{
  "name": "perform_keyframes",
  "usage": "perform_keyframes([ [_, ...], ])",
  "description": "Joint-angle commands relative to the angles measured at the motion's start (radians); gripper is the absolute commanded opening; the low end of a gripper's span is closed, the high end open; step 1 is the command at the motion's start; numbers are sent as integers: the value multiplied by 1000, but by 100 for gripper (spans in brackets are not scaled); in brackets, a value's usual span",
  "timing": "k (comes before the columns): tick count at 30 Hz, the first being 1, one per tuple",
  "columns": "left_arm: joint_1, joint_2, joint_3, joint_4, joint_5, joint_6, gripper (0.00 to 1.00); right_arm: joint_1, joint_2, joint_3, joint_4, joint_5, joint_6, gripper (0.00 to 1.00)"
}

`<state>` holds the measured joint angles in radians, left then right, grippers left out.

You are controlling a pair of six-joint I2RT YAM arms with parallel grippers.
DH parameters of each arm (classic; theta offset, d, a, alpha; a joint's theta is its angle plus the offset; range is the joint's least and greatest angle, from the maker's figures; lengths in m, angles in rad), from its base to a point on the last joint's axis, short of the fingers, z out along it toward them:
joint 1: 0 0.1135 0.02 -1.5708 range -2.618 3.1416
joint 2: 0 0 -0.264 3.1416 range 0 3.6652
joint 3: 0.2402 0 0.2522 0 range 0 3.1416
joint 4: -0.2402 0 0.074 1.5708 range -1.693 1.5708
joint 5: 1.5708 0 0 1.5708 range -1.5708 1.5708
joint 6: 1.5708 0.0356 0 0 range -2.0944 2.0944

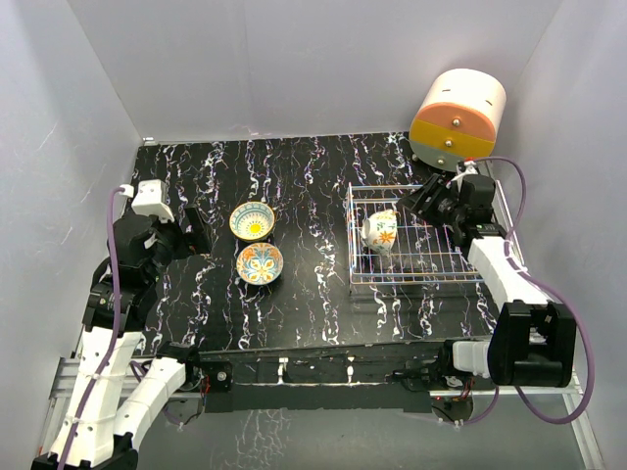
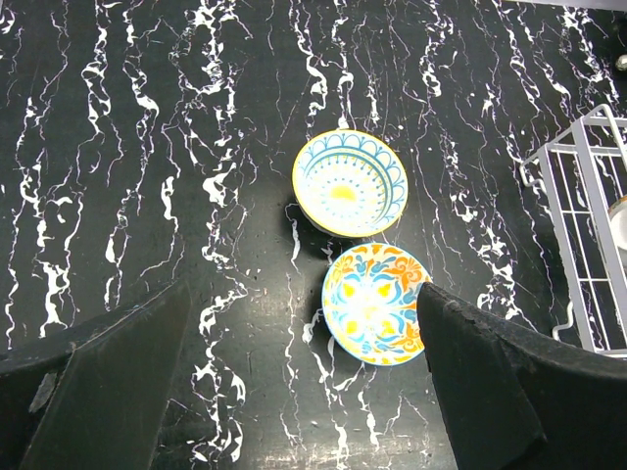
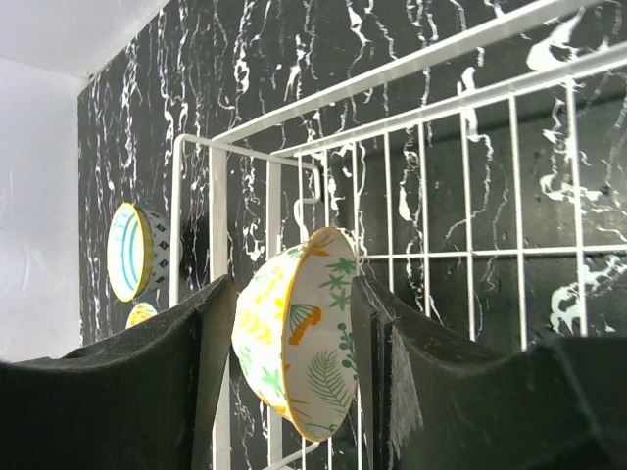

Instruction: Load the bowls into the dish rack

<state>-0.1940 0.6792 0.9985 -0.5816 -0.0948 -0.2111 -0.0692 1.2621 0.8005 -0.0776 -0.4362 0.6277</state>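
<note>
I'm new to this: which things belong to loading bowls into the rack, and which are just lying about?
Part of the job: blue-rimmed bowl, orange-patterned bowl, leaf-patterned bowl, wire dish rack.
Just lying about: round drawer unit.

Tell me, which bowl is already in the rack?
The leaf-patterned bowl, tilted on edge inside the wire rack; the other two sit upright on the table.

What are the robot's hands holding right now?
Nothing. The left gripper is open above the table; the right gripper is open too, near the bowl standing on edge in the dish rack.
</note>
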Motion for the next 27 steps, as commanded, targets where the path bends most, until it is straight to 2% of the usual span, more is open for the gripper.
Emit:
perform_keyframes([
  [1,-3,1,-1,20,18,-8,97,49,29,89,-27,18,-95,52],
  [5,-4,1,-2,16,15,-8,97,98,-9,78,15,51,-113,52],
  [8,-4,3,-6,17,14,-7,97,127,-38,81,58,21,-131,52],
  [14,-3,5,-15,26,20,-11,97,195,-46,101,37,58,-157,53],
  [27,-3,-14,-27,9,8,-9,97,202,-17,70,-22,113,-154,54],
])
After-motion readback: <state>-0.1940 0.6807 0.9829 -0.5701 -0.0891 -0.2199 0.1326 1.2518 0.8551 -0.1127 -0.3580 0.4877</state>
